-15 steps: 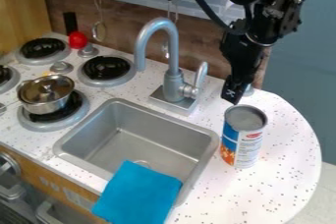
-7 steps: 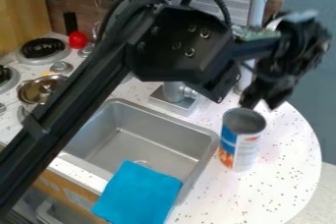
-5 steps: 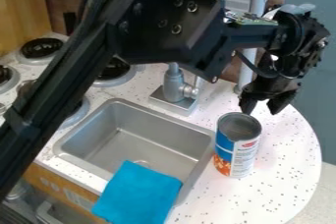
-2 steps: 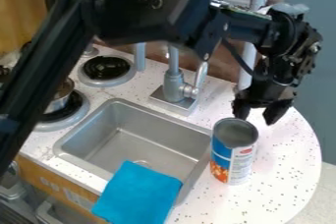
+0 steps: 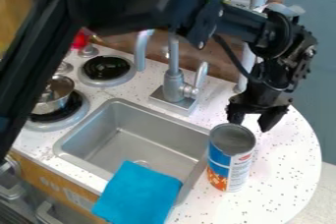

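Note:
Behind the can, at the right part of the counter, my gripper (image 5: 250,121) points downward with its two fingers spread apart. The fingertips are at the can's far rim; whether they touch it I cannot tell. The can (image 5: 230,157), blue, white and orange with a grey top, stands upright on the counter right of the sink. Nothing shows between the fingers.
A metal sink (image 5: 131,137) lies left of the can, with a blue cloth (image 5: 139,193) over its front edge. The faucet (image 5: 174,85) rises behind it. A metal pot (image 5: 56,95) sits on a left burner. A grey pole stands behind the gripper.
Since a second ago my gripper has moved toward the camera and slightly left. The can has shifted the same way across the counter, still upright.

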Controlling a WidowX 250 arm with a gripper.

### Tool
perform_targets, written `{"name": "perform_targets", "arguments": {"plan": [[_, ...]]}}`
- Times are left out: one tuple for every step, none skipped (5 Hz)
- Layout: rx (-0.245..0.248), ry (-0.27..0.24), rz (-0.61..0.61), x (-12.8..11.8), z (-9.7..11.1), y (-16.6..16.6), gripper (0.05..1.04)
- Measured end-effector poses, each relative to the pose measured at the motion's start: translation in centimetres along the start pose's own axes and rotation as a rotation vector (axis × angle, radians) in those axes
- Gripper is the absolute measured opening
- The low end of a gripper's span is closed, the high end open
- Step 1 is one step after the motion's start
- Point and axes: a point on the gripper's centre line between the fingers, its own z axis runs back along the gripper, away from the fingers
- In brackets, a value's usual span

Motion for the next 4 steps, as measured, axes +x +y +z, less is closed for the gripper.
{"name": "perform_targets", "arguments": {"plan": [[0.004,0.013,-0.023,-0.9,-0.3,0.4,1.001],[-0.008,0.014,-0.044,-1.4,0.2,0.4,1.001],[-0.001,0.022,-0.060,-2.2,-0.1,0.6,1.001],[0.004,0.028,-0.075,-2.8,-0.1,1.1,1.001]]}}
